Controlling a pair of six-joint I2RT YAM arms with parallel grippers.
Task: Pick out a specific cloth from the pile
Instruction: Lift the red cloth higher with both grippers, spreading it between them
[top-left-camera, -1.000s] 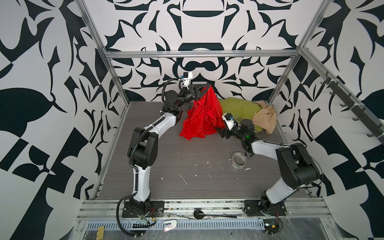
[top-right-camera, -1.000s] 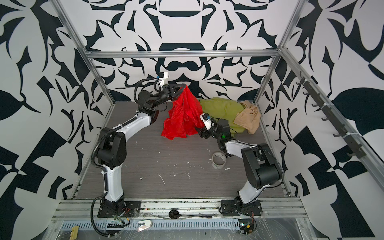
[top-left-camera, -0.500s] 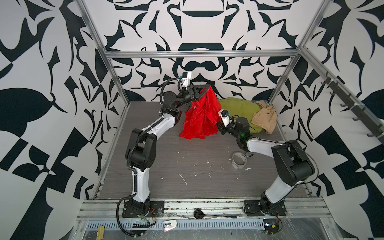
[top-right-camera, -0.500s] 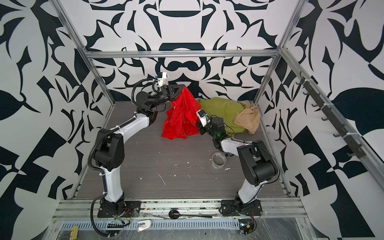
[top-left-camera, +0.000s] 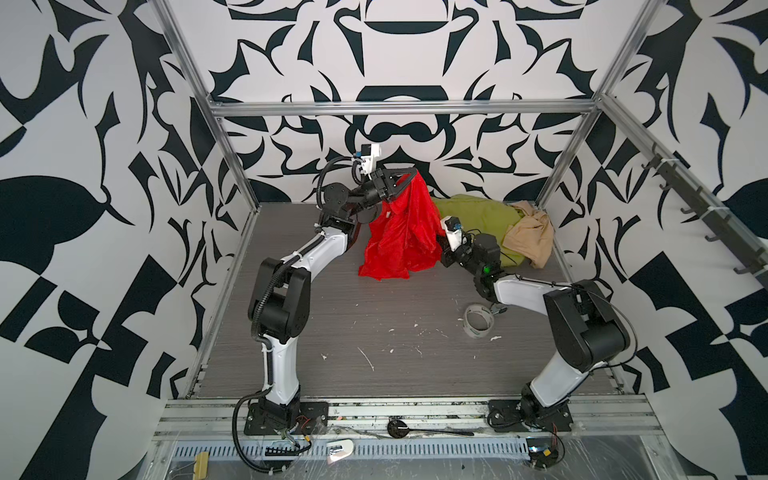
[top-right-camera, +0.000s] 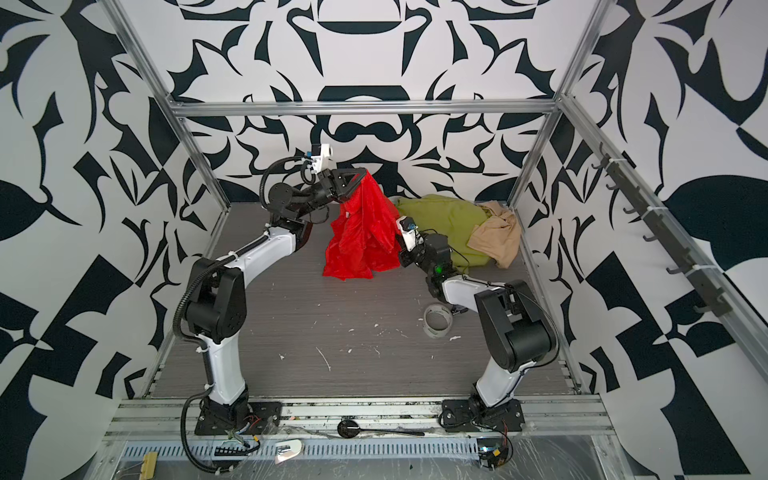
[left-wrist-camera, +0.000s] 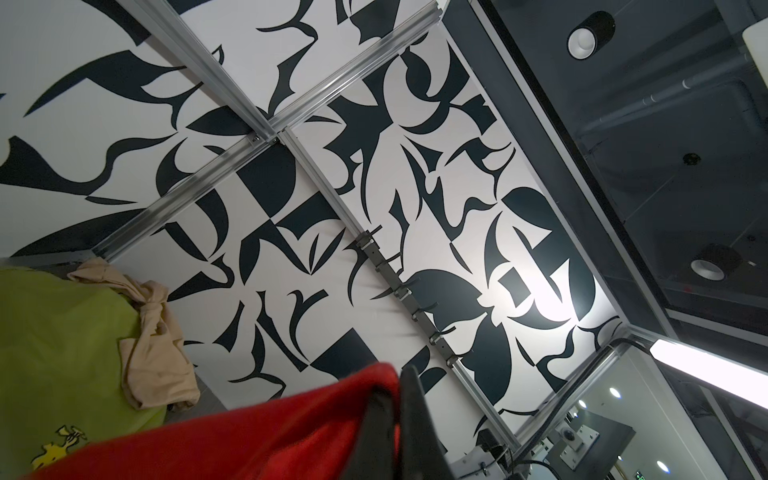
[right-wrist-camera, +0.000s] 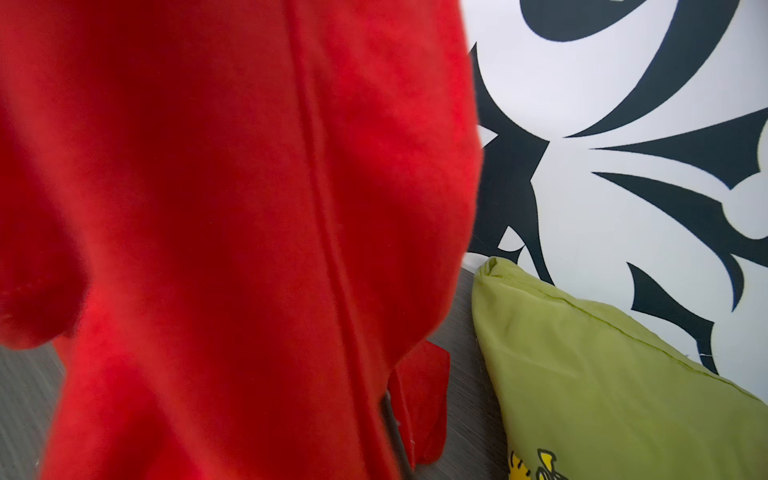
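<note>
The red cloth (top-left-camera: 399, 237) (top-right-camera: 361, 237) hangs from my left gripper (top-left-camera: 409, 176) (top-right-camera: 360, 174), which is raised near the back wall and shut on its top edge. Its lower end rests on the floor. In the left wrist view the black fingers (left-wrist-camera: 409, 411) pinch the red fabric (left-wrist-camera: 249, 436). My right gripper (top-left-camera: 438, 245) (top-right-camera: 399, 253) is pressed into the cloth's right edge. The right wrist view is filled on the left with red cloth (right-wrist-camera: 208, 208), and a fold wraps a dark finger (right-wrist-camera: 392, 419) of the shut jaws. The rest of the pile, the green shirt (top-left-camera: 478, 212) (right-wrist-camera: 602, 374) and a beige garment (top-left-camera: 530, 237) (left-wrist-camera: 153, 345), lies at the back right.
A roll of tape (top-left-camera: 478, 322) (top-right-camera: 436, 322) lies on the grey floor (top-left-camera: 374, 324) beside the right forearm, with small white scraps around it. Patterned walls and metal frame posts close in three sides. A hook rail (top-left-camera: 706, 216) runs along the right wall.
My right gripper moved up and left to the cloth's right edge and closed on it. The left gripper kept the cloth raised in nearly the same place.
</note>
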